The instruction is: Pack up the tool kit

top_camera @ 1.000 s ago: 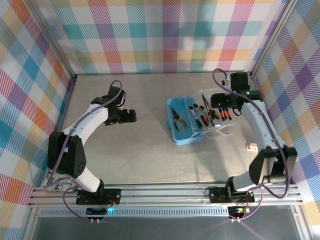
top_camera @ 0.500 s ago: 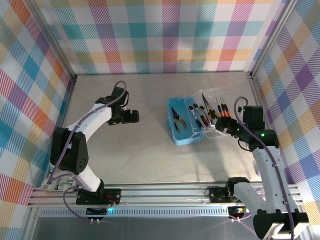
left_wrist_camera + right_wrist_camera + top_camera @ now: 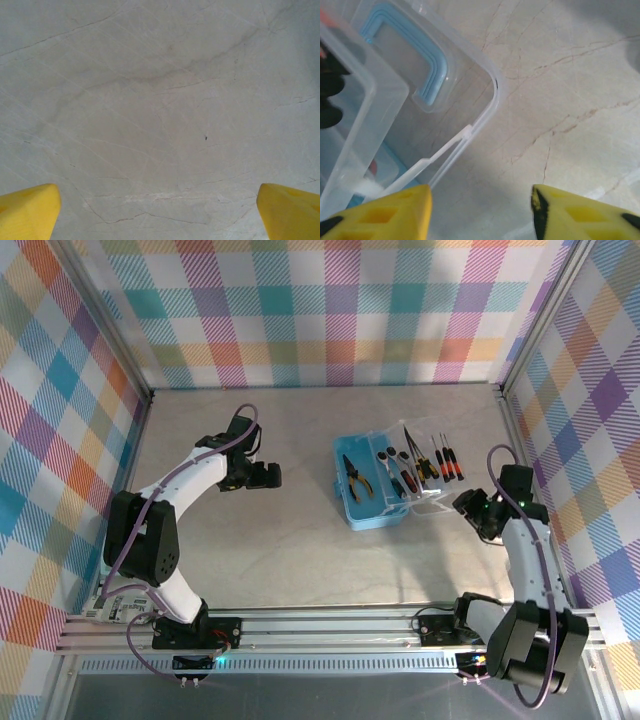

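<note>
Found the box (image 3: 372,492) from above at about 2 o'clock of table (image 3: 300,550) centre, standing open, with pliers (image 3: 356,476) in its 9 o'clock half and more red-and-black-handled tools toward 3 o'clock. Saw screwdrivers (image 3: 441,460) lying over clear plastic past the box's 3 o'clock edge; could not tell from there whether in a tray or on the lid. Learned more from the right wrist: made out the clear lid (image 3: 470,95) lying flat on the table with the blue handle (image 3: 438,75) on it, plus a second clear wall at 9 o'clock, cut off by the frame edge. Could not name the dark and red shapes behind that wall, too blurred. Placed the right gripper (image 3: 480,215) just off the lid's 5 o'clock corner in the top view, near the table's 3 o'clock side. Saw its yellow fingers (image 3: 375,215) parted over bare table, grasping nothing. Could not judge whether the 9 o'clock finger touched the lid's rim or only sat beside it. Placed the left gripper (image 3: 266,476) at 9 o'clock of the box, well apart from it, its opening hard to read from above. Settled that from the left wrist: caught only the yellow fingertips (image 3: 30,210) at the two bottom corners, spread wide over veined table, released and empty.
</note>
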Controlling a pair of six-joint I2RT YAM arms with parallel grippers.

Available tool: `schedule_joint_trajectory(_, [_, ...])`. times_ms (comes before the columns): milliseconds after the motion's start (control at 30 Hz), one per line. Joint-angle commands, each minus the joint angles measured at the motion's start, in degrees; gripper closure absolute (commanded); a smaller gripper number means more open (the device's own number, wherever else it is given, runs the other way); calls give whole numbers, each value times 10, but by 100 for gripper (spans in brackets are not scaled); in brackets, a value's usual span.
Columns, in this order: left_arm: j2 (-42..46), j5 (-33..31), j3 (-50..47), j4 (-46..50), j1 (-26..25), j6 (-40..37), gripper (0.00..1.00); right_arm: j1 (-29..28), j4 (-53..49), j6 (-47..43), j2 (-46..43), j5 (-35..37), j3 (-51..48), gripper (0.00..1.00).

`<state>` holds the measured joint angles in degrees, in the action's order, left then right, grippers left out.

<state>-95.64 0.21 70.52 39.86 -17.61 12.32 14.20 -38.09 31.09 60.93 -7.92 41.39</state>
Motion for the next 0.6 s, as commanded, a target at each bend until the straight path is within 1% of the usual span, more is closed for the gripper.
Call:
schedule_joint_trajectory(0, [9,8,-8,-11,-4,-7,0,2,44,7,14,19,-4,48])
schedule_joint_trajectory(100, [7,11,-7,-12,-4,-6,0,2,68,8,30,44,-10,49])
schedule_joint_trajectory(233, [-1,12,1,-10,-4,-5,0,2,108,17,62,47,-19,53])
schedule_joint_trajectory(567, [-19,12,21,9,-4,-5,0,0,185,34,127,49,-25,56])
